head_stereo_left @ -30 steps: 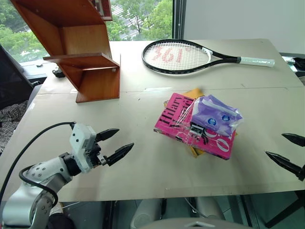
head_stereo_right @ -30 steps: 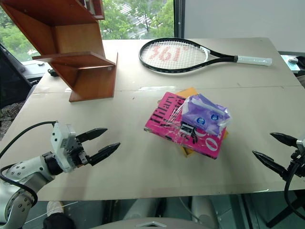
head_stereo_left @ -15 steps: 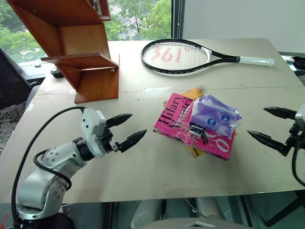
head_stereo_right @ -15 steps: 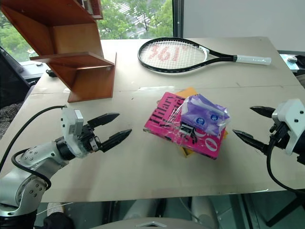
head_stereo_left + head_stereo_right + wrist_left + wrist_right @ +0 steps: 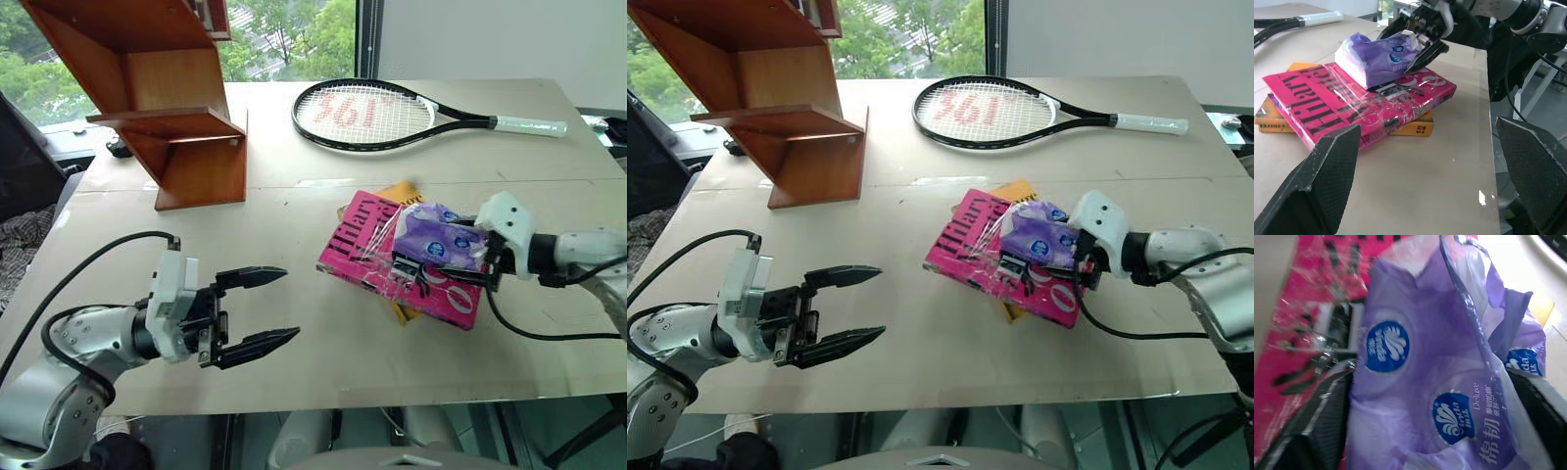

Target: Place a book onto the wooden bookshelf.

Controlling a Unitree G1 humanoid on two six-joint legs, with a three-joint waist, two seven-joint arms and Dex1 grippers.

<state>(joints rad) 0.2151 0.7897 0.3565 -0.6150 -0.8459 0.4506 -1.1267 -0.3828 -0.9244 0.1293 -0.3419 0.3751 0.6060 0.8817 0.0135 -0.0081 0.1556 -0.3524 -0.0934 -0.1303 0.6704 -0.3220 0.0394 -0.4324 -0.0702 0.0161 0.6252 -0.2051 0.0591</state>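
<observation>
Left tool [image 5: 257,308] hangs wide apart above bare tabletop [image 5: 294,235], bookshelf [image 5: 171,98] beyond it. Centre: the pink book [image 5: 367,245], thick, stiff, glossy, likely slippery, lies on a yellow book [image 5: 1410,128]; grip its overhanging edge. Right tool [image 5: 1418,41] straddles the soft tissue pack [image 5: 1038,240] on top, not clamped.

My two head eyes look forward and down over the worktop [image 5: 294,225], sharing nearly the same scene. My left wrist camera sits low, level across the worktop between my spread left fingers [image 5: 1317,186], facing the book [image 5: 1352,105]. My right wrist camera sits very close against the purple tissue pack [image 5: 1444,382] on that book.
</observation>
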